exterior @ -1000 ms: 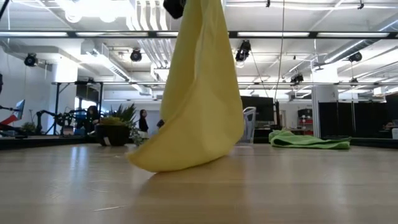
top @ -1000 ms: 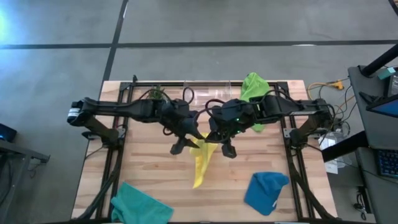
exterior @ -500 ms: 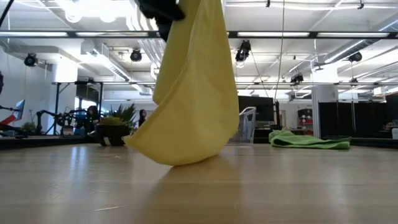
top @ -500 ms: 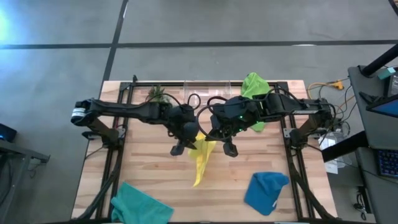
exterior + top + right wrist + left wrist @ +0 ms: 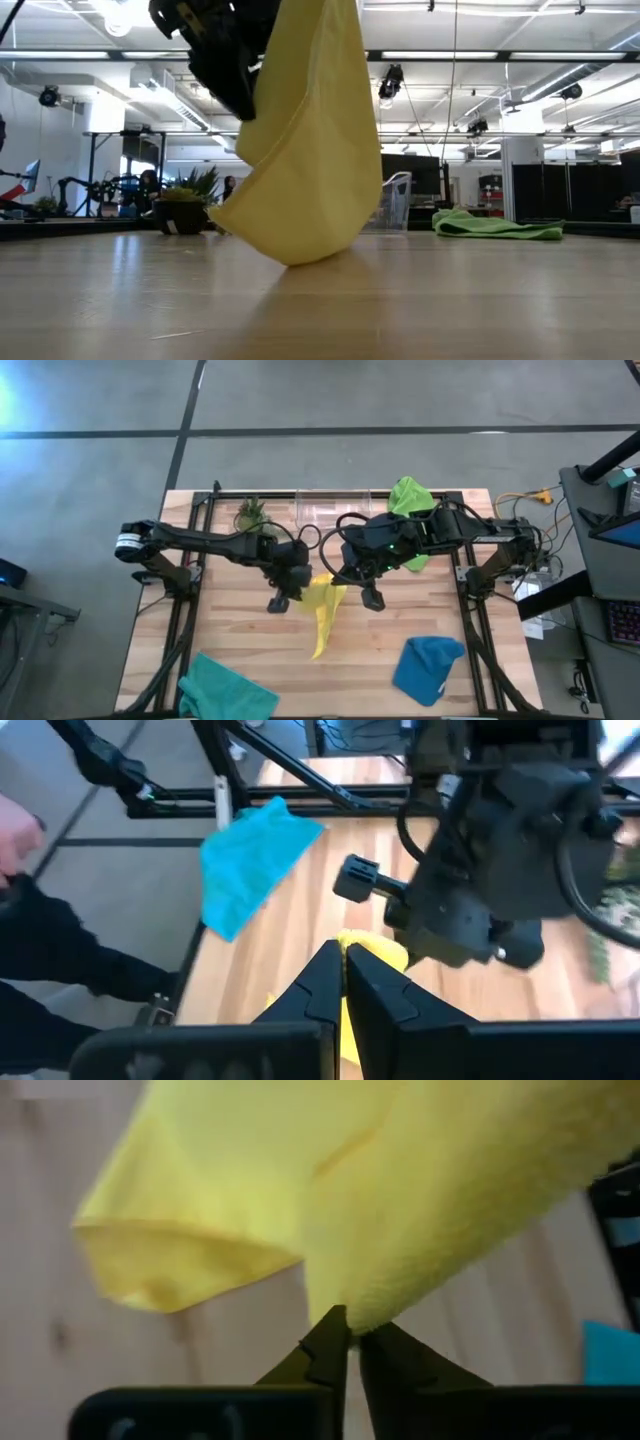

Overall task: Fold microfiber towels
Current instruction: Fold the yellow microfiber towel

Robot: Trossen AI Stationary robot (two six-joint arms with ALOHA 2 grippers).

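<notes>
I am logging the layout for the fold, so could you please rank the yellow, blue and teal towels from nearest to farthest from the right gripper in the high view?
From the right gripper:
1. Yellow towel, hanging from it at table centre.
2. Blue towel, at the near right edge.
3. Teal towel, at the near left corner.

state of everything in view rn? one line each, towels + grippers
left gripper: shut on yellow towel
right gripper: shut on yellow towel
yellow towel: lifted between both grippers, hanging, low end on the table
lime green towel: crumpled at the table's far edge
blue towel: bunched on the table, near right
teal towel: bunched, near left corner
</notes>
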